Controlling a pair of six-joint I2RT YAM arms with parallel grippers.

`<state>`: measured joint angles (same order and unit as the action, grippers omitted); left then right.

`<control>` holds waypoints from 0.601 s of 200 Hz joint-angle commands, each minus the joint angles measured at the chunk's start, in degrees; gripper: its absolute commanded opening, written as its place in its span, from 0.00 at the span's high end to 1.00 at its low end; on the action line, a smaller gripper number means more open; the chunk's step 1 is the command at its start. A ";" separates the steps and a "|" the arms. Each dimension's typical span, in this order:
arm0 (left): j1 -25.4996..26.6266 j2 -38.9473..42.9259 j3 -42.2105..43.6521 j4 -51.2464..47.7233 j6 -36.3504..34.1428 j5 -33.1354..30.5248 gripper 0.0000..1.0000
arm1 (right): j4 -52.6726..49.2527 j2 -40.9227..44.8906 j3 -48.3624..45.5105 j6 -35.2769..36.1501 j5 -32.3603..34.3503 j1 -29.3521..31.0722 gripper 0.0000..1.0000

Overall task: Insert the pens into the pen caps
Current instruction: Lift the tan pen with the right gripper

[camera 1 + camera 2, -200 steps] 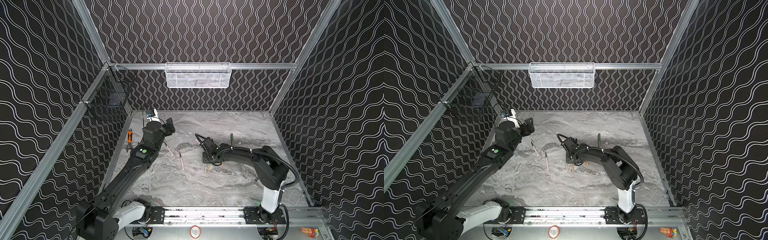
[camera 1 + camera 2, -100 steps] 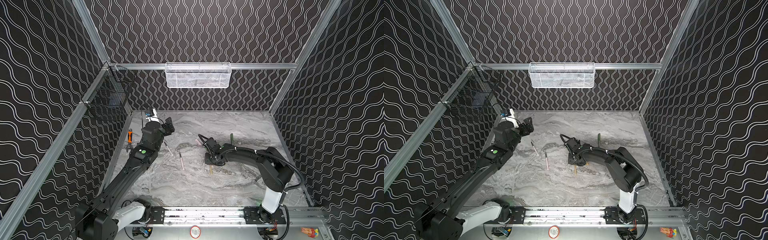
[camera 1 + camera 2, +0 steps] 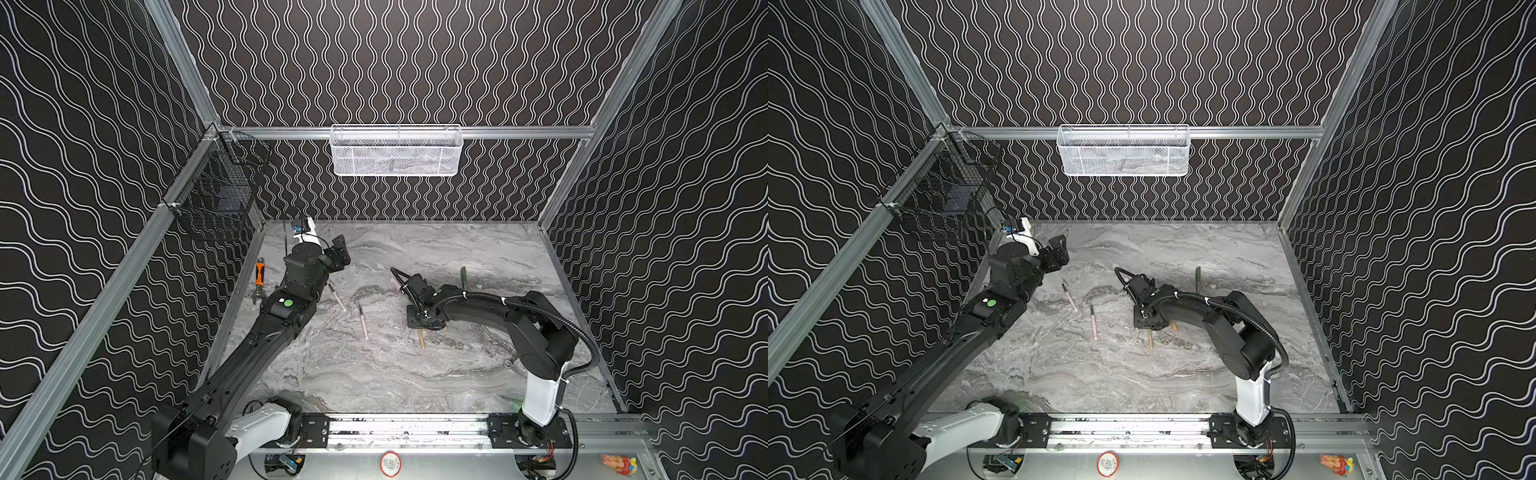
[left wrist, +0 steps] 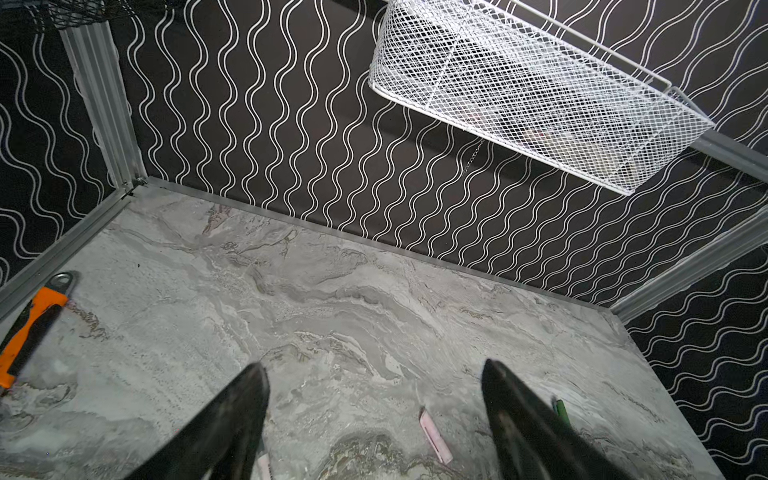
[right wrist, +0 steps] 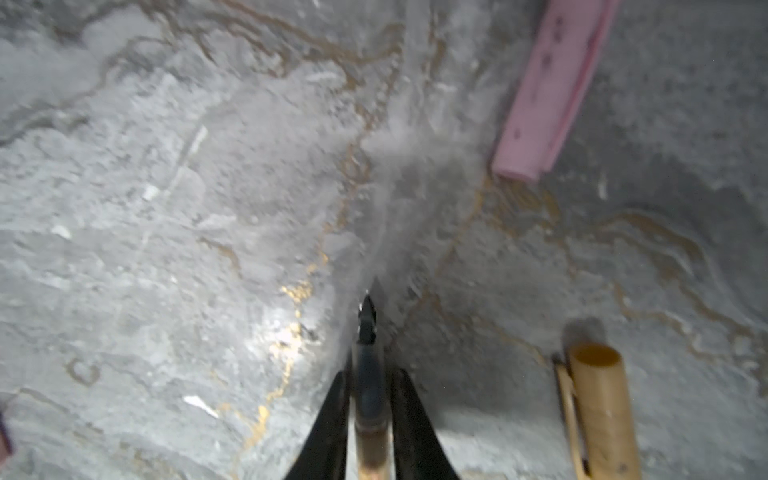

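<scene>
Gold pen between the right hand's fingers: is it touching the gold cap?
Apart. The right wrist view shows a strip of table between the gold pen in the right hand and the gold cap lying beside it.

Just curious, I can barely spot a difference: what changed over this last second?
The right gripper, shut on the gold-tan pen, nudged slightly rightward in the top views, then came almost back. The open left gripper, both pink pens, the green pen and the wrench stayed put.
</scene>
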<state>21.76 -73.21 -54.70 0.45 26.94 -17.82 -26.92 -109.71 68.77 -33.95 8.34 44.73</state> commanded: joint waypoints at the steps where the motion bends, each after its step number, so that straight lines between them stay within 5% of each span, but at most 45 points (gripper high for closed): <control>1: -0.06 -0.05 -0.05 2.41 -0.57 0.67 0.16 | -5.52 -1.00 -0.55 0.73 -2.54 0.09 0.79; 120: -0.06 -0.46 -0.14 2.65 -0.49 1.89 0.17 | -12.23 -1.79 2.85 6.37 -3.24 0.05 0.75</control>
<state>21.76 -73.38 -54.70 0.78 26.79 -16.67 -36.47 -109.71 71.09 -28.99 6.57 44.77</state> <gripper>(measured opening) 0.834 0.258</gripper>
